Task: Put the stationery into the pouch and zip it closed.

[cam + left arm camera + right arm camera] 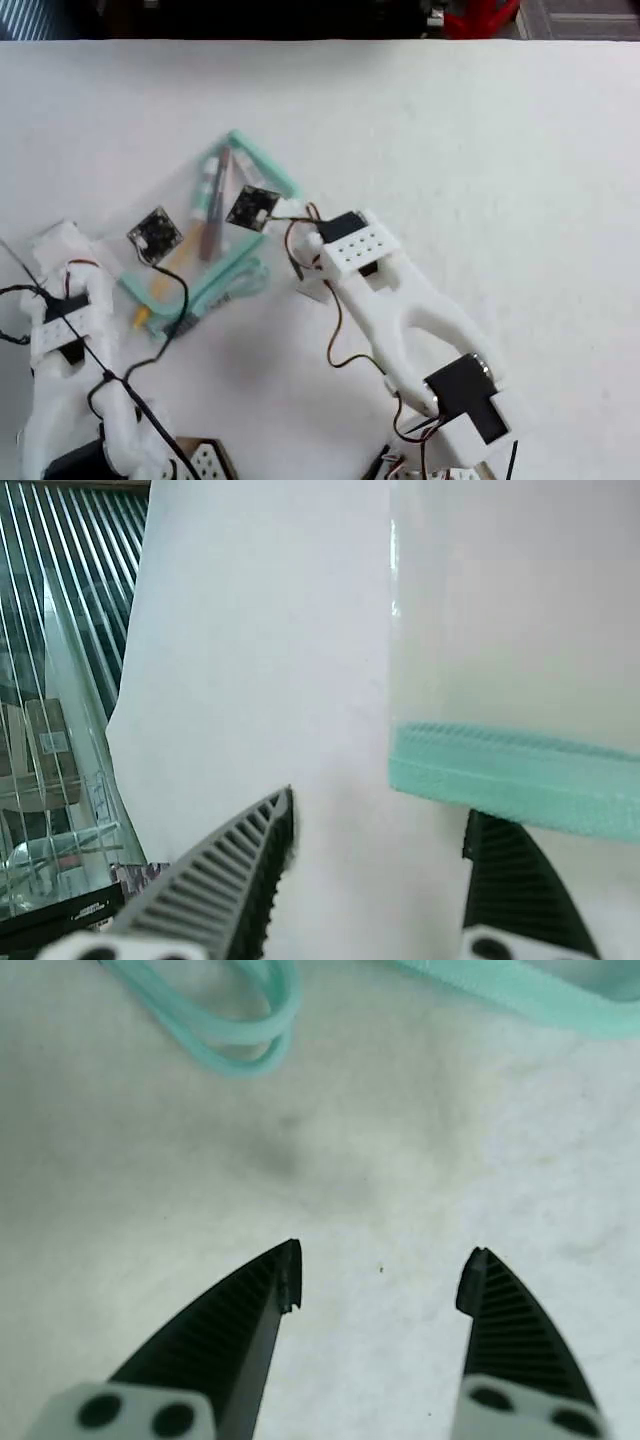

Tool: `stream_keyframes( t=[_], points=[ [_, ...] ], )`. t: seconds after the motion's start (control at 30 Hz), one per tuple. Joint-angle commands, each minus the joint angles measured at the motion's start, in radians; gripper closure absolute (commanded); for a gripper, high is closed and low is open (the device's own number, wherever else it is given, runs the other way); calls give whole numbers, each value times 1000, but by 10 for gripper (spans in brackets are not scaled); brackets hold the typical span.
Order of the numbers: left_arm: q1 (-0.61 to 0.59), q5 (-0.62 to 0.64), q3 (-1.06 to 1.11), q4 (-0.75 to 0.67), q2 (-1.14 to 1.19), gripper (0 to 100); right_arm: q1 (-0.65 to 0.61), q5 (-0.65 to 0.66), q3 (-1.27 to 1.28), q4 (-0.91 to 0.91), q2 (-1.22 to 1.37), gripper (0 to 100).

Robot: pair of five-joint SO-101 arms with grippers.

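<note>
Clear pouch [188, 262] likely soft, light, slippery; better grabbed by teal zipper band [520, 780] or strap loop [232, 1050]. Left gripper [380, 810] and right gripper [385, 1250] spread wide, holding nothing.

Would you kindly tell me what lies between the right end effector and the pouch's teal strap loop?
Bare tabletop: in the right wrist view, nothing lies between the open right end effector and the strap loop.

White table [500, 150], red object [482, 16] beyond.
</note>
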Motion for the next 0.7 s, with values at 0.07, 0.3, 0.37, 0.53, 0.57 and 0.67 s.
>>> stream_keyframes(
  t=[0.07, 0.3, 0.37, 0.53, 0.57, 0.67],
  points=[
    [94, -135, 41, -26, -2, 723, 4, -11, -5, -4, -42, 740],
    [203, -28, 132, -32, -45, 725, 35, -11, -8, -5, -51, 740],
    [240, 92, 132, -35, -87, 725, 67, -11, -12, -10, -51, 740],
    [317, 215, 141, -61, -211, 725, 117, -14, -12, -47, -51, 740],
    [332, 244, 149, -61, -229, 725, 127, -31, -12, -56, -51, 740],
    [397, 308, 198, -61, -292, 726, 160, -75, -12, -91, -51, 740]
  ],
)
